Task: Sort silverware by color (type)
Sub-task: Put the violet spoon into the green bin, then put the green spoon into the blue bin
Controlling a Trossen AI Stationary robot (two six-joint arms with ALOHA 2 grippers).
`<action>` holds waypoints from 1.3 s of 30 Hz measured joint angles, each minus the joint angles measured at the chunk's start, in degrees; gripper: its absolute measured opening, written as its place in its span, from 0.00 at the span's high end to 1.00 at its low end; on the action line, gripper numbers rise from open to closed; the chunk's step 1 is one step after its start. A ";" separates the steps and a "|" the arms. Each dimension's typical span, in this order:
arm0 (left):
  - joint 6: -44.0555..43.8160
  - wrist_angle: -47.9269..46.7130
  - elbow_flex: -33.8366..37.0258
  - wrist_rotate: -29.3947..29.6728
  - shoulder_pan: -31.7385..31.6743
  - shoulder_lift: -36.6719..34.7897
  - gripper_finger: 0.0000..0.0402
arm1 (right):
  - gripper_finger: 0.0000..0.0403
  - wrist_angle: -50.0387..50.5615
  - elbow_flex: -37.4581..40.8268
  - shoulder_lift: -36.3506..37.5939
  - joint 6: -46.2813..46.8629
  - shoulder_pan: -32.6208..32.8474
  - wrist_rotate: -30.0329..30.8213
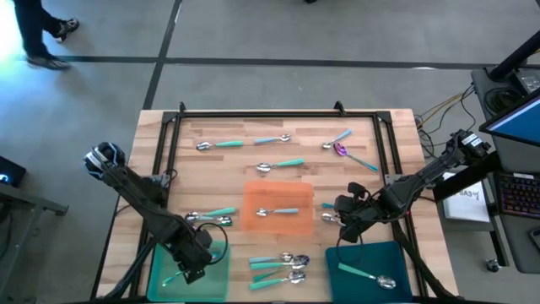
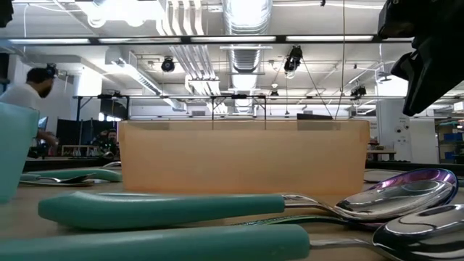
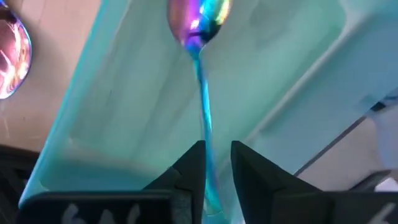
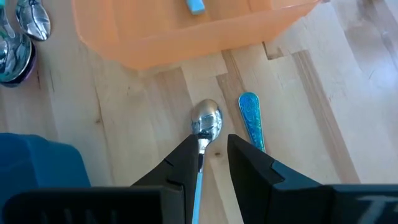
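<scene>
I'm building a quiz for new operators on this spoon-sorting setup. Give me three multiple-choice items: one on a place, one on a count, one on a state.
1. Where is the left gripper?
A. Over the orange tray
B. Over the green tray
C. At the table's far edge

2. How many spoons lie in the orange tray?
A. None
B. Four
C. One

3. How does the spoon in the teal tray sit?
A. Lying flat on the tray floor
B. Standing upright against a wall
C. Leaning on the orange tray

Answers:
1 B: the high view shows the left gripper above the green tray; the right gripper is beside the orange tray.
2 C: a single spoon lies there.
3 A: the teal-handled spoon lies flat inside the teal tray.
</scene>
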State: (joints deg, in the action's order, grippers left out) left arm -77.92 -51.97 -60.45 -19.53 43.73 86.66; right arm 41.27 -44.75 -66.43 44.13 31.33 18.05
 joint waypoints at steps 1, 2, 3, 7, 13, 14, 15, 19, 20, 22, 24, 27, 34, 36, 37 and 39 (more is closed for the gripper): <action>0.83 0.01 0.00 0.00 0.06 0.06 0.84 | 0.80 -0.01 0.00 0.00 0.15 0.00 -0.01; 2.28 0.07 0.00 0.00 0.06 0.12 0.82 | 0.80 0.01 0.00 0.00 0.23 0.00 -0.01; 4.00 0.07 -0.01 0.07 0.06 0.14 0.82 | 0.80 0.01 0.00 0.00 0.23 0.00 -0.01; 14.04 -1.27 -0.88 2.47 -0.08 0.05 0.79 | 0.80 0.01 0.00 0.04 -1.55 -0.02 0.02; 25.31 -15.37 -5.34 13.19 -4.84 -0.17 0.79 | 0.80 0.01 0.00 0.09 -8.04 -0.04 0.02; 27.53 -17.42 -6.32 15.96 -6.19 -0.23 0.79 | 0.80 0.01 0.00 0.09 -8.05 -0.04 0.02; 30.10 -19.08 -7.24 18.92 -7.58 -0.25 0.79 | 0.80 -0.02 0.00 0.09 -7.92 -0.04 0.02; 43.22 -22.29 -9.60 29.17 -14.56 -0.27 0.79 | 0.80 -0.02 0.00 0.09 -7.72 -0.04 0.01; 46.95 -22.45 -9.78 30.99 -16.69 -0.28 0.79 | 0.80 -0.03 0.00 0.09 -7.73 -0.02 0.01; 54.44 -22.46 -9.75 32.51 -21.15 -0.37 0.79 | 0.80 -0.02 0.00 0.09 -7.71 -0.02 0.02; 61.46 -22.16 -9.05 32.55 -26.42 -0.56 0.79 | 0.80 -0.02 0.00 0.09 -7.73 0.00 0.02; 70.54 -21.52 -7.37 32.62 -34.88 -1.01 0.79 | 0.80 -0.02 0.00 0.08 -7.73 0.00 -0.01; 84.88 -15.54 -2.80 32.07 -52.69 -4.42 0.79 | 0.80 -0.04 0.00 0.07 -7.71 0.00 0.00; 87.74 -11.91 -1.48 31.59 -56.48 -5.40 0.79 | 0.80 -0.04 -0.02 0.07 -7.73 0.00 -0.01; 88.90 -9.76 -0.81 30.35 -58.07 -5.81 0.79 | 0.80 -0.07 -0.02 0.07 -7.73 0.00 -0.01; 90.76 -5.39 0.28 27.15 -60.62 -6.32 0.79 | 0.80 -0.06 -0.02 0.07 -7.72 0.00 -0.01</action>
State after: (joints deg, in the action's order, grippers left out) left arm 12.83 -57.36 -60.16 7.63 -16.89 80.34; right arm 41.21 -44.77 -66.37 36.41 31.33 18.04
